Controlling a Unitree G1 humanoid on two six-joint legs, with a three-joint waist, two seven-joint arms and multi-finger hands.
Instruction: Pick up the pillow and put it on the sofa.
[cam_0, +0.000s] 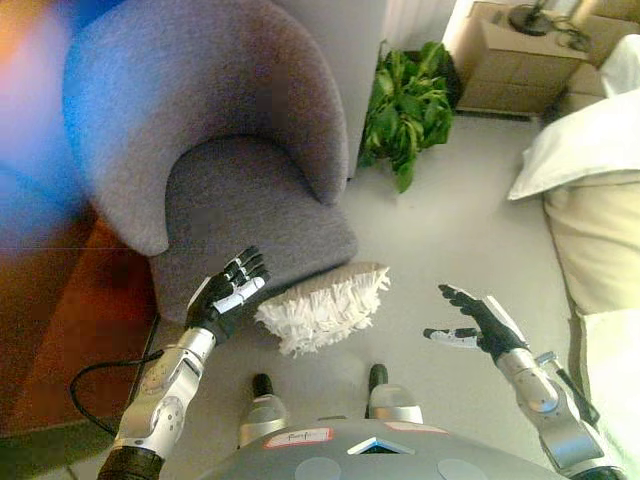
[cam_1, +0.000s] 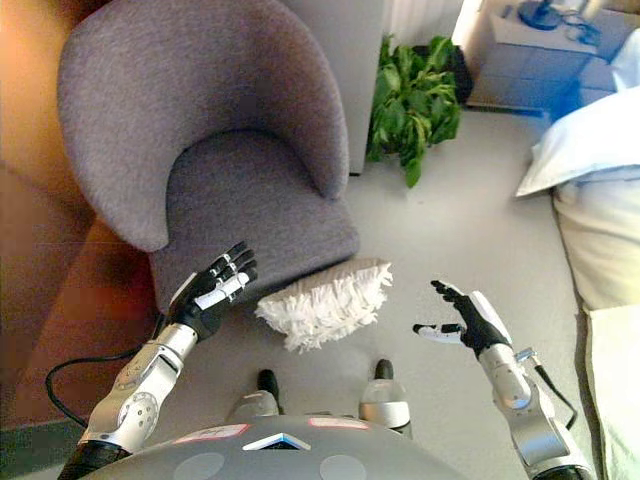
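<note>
A white shaggy pillow (cam_0: 325, 306) lies on the floor, leaning against the front edge of a grey tub armchair (cam_0: 250, 200), the sofa of the task. My left hand (cam_0: 230, 288) is open, fingers spread, just left of the pillow and in front of the seat edge, not touching it. My right hand (cam_0: 478, 320) is open, fingers spread, about a hand's width right of the pillow, above the pale floor. Both hands are empty. The pillow also shows in the right eye view (cam_1: 328, 300).
A green potted plant (cam_0: 405, 105) stands behind the armchair's right side. A bed with white bedding (cam_0: 590, 150) runs along the right edge. A pale nightstand (cam_0: 525, 60) is at the back right. A reddish-brown piece of furniture stands to the left.
</note>
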